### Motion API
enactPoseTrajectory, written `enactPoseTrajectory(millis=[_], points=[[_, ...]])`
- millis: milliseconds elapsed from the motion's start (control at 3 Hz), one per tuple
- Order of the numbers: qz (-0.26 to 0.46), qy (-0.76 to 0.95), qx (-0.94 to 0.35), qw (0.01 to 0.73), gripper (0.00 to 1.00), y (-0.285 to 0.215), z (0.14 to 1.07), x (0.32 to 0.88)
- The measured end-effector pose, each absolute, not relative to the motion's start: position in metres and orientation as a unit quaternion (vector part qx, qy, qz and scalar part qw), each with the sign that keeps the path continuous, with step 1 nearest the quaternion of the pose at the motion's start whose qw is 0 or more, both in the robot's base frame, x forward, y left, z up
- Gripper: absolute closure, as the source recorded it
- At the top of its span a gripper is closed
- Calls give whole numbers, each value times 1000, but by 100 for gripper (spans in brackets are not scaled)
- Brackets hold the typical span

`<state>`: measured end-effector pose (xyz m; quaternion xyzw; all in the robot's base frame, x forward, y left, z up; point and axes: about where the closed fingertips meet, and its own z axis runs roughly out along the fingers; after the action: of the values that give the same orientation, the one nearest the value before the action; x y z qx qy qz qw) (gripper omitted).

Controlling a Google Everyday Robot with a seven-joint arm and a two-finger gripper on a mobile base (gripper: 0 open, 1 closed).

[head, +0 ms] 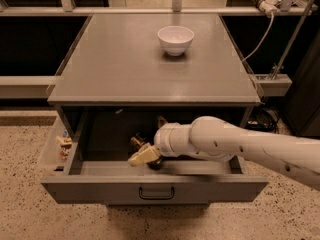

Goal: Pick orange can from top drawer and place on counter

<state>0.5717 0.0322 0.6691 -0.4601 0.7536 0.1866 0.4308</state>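
Gripper inside top drawer, just beside orange can. Jaws' state: open. Can likely light, stiff, slick, dentable; grip mid-body, across sides.

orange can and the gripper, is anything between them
Nothing shows between them in the camera view. The gripper is inside the top drawer, right beside the orange can; whether they touch cannot be told.

No readable text anywhere (claw inside the top drawer).
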Motion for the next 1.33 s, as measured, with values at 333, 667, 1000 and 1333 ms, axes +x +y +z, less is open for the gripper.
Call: enactPoseTrajectory(millis=[333, 667, 1000, 1333], points=[[184, 762, -462, 415, 0, 34, 651, 573], [180, 771, -463, 398, 0, 34, 633, 574], [177, 780, -463, 382, 18, 31, 613, 572], [177, 780, -463, 382, 41, 31, 612, 572]])
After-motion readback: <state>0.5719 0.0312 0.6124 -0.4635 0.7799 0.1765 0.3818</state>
